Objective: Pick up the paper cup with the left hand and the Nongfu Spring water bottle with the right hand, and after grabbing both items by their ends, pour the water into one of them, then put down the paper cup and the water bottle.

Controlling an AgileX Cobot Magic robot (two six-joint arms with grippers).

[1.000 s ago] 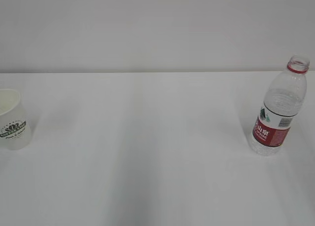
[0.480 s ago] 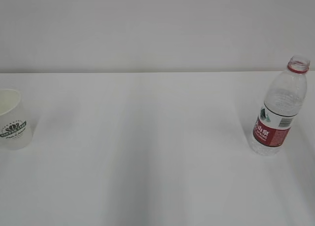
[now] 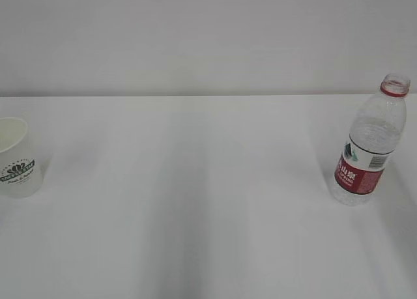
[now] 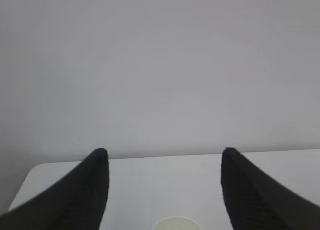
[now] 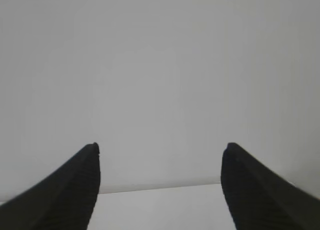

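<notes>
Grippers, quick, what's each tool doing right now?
Left tool: open, holding nothing; paper cup rim shows below.
Right tool: open, holding nothing.

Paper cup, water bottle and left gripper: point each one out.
paper cup (image 3: 18, 169): exterior view, on the green logo on its side.
water bottle (image 3: 359, 173): exterior view, on the red label.
left gripper (image 4: 165, 157): left wrist view, midway between its open fingertips.
</notes>
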